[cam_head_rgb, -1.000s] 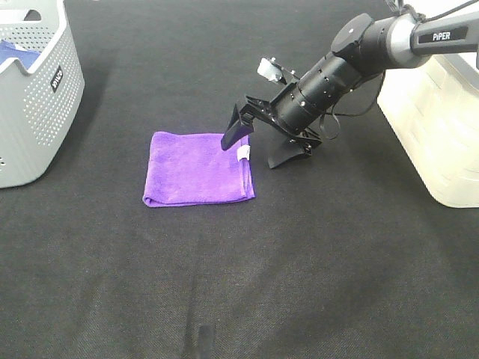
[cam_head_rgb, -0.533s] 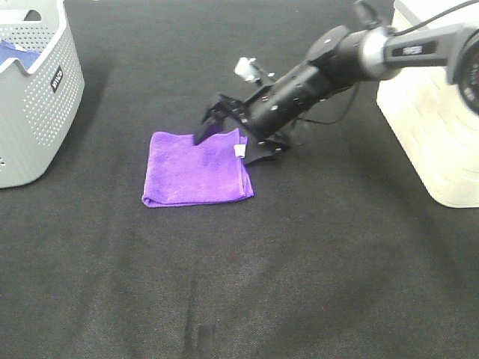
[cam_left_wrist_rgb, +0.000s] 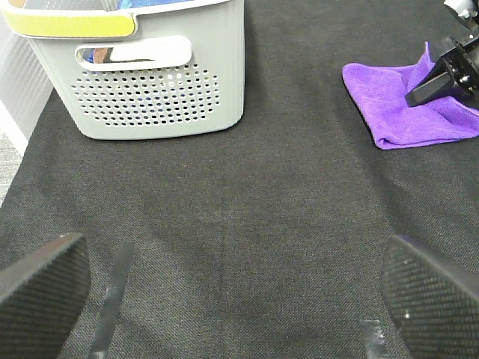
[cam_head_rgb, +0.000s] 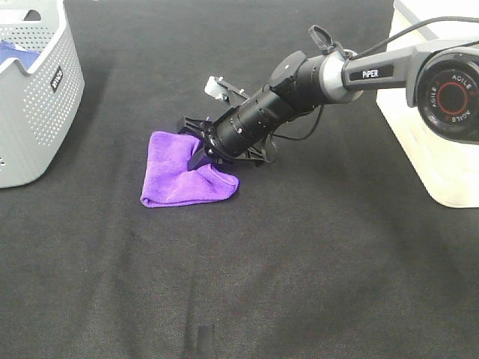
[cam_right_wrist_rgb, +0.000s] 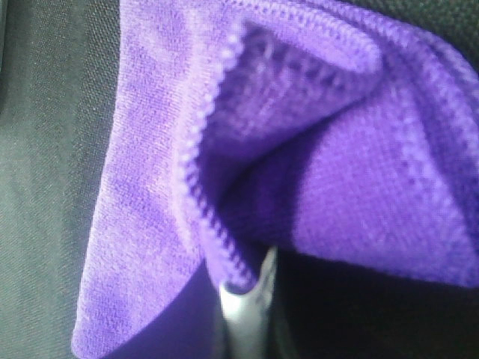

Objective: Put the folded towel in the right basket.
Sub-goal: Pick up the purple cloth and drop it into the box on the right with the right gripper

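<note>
The purple folded towel (cam_head_rgb: 176,168) lies on the black table left of centre, with its right edge bunched up. It also shows in the left wrist view (cam_left_wrist_rgb: 397,105). My right gripper (cam_head_rgb: 213,153) is pushed into that right edge with its jaws closed on the cloth. One dark finger (cam_left_wrist_rgb: 430,82) lies on top of the cloth and the other is hidden by it. In the right wrist view the towel (cam_right_wrist_rgb: 314,187) fills the frame. The right basket (cam_head_rgb: 438,120) is white and stands at the right edge. My left gripper (cam_left_wrist_rgb: 239,299) is open and empty, high over the table.
A grey perforated basket (cam_head_rgb: 34,97) with blue cloth inside stands at the far left and shows close in the left wrist view (cam_left_wrist_rgb: 150,75). The black mat (cam_head_rgb: 299,262) covers the table.
My right arm has reached further left and lower, sliding its jaws onto the towel's right edge. The towel, flat before, is now bunched and pushed left on that side.
</note>
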`<state>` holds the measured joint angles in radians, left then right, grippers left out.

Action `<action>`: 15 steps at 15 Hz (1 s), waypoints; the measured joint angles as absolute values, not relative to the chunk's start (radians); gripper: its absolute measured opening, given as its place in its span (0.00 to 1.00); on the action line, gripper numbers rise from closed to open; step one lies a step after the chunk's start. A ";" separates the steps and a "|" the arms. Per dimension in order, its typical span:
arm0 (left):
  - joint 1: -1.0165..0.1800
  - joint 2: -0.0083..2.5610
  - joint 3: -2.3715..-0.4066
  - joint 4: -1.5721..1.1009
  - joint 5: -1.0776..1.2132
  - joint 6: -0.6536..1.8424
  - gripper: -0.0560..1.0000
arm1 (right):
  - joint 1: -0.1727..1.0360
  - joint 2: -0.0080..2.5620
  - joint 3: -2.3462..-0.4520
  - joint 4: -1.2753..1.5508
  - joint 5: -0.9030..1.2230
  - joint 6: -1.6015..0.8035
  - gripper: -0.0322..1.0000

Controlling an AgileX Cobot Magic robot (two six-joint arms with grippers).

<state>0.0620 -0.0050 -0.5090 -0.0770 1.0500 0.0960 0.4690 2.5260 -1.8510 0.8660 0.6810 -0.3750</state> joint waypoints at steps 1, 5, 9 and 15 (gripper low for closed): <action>0.062 -0.005 -0.509 -0.077 1.050 0.096 0.99 | 0.469 2.522 -1.859 0.858 0.695 -0.374 0.07; 0.062 -0.005 -0.509 -0.077 1.050 0.096 0.99 | 0.473 2.419 -1.979 0.673 0.909 -0.268 0.07; 0.062 -0.005 -0.509 -0.077 1.050 0.096 0.99 | 0.346 2.228 -2.199 0.555 1.091 -0.190 0.07; 0.062 -0.005 -0.509 -0.077 1.050 0.096 0.99 | -0.043 2.141 -2.400 0.453 1.200 -0.108 0.07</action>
<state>0.0620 -0.0050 -0.5090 -0.0770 1.0500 0.0960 -0.0430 2.1410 -2.4000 0.4530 1.2000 -0.1080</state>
